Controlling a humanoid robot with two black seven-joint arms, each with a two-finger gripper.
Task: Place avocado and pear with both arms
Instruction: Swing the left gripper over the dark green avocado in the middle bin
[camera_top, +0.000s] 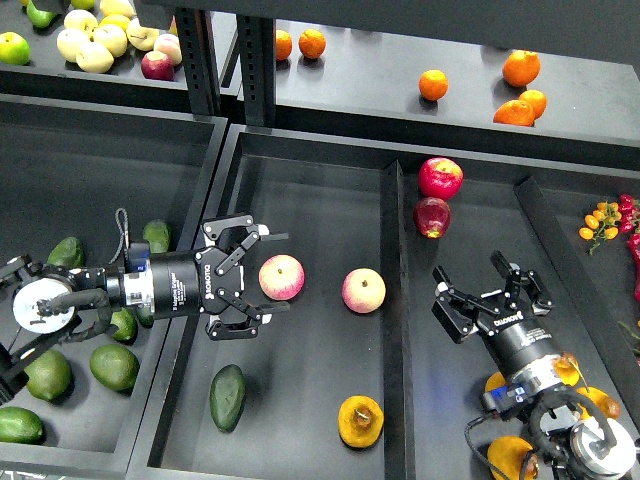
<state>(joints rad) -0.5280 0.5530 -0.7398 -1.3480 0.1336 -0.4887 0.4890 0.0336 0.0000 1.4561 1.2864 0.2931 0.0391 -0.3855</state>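
Observation:
The dark green avocado (228, 397) lies at the front of the middle bin. The orange-yellow pear (360, 420) lies to its right, near the divider (393, 300). My left gripper (274, 272) is open and empty, pointing right. Its fingers (252, 233) stand on either side of a pink-yellow apple (282, 277), above the avocado in the view. My right gripper (490, 283) is open and empty over the right bin, up and to the right of the pear. More pears (600, 402) lie behind my right arm, partly hidden.
A second pink-yellow apple (363, 290) lies mid-bin. Two red apples (440, 178) lie in the right bin. Lighter avocados (113, 366) fill the left bin. Oranges (520, 68) and pale fruit (95, 42) sit on the back shelf. Small tomatoes (600, 217) lie far right.

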